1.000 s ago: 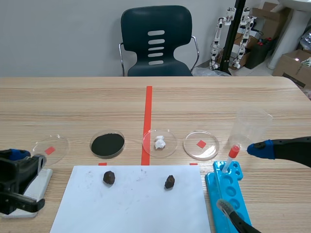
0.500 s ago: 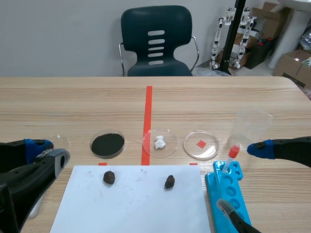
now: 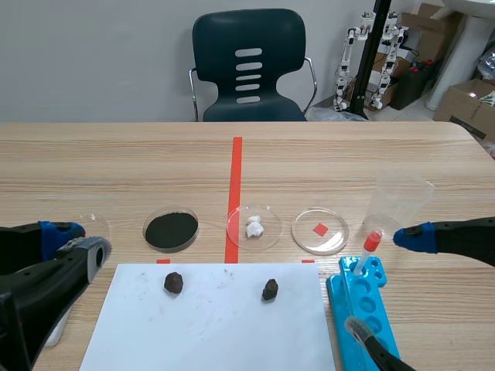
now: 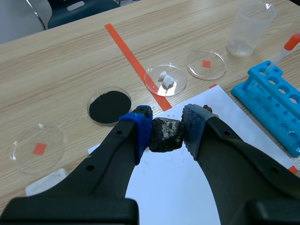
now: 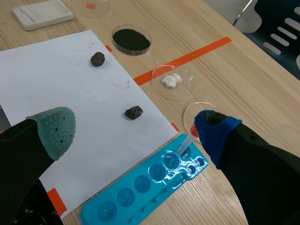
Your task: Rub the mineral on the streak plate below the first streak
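My left gripper (image 4: 166, 133) is shut on a dark, rough mineral (image 4: 166, 135) and holds it above the near left part of the white paper (image 4: 178, 183). The white streak plate (image 4: 47, 182) lies on the table beside the paper, off to the side of that gripper. In the scene view the left gripper (image 3: 77, 239) covers most of the plate. The right wrist view shows the streak plate (image 5: 43, 14) whole, far ahead. My right gripper (image 3: 387, 282) stands open over the blue well tray (image 3: 371, 317), holding nothing.
Two more dark minerals (image 3: 173, 283) (image 3: 269, 290) lie on the paper (image 3: 209, 332). Behind it stand a black powder dish (image 3: 171, 229), a dish with white pieces (image 3: 254, 226) and two dishes over red squares. A dropper (image 3: 367, 251) and a plastic cup (image 3: 398, 197) are at the right.
A second ago the left gripper sat low over the streak plate. It has since swung up and to the right, and it has kept still for the last half second. The right arm has not moved.
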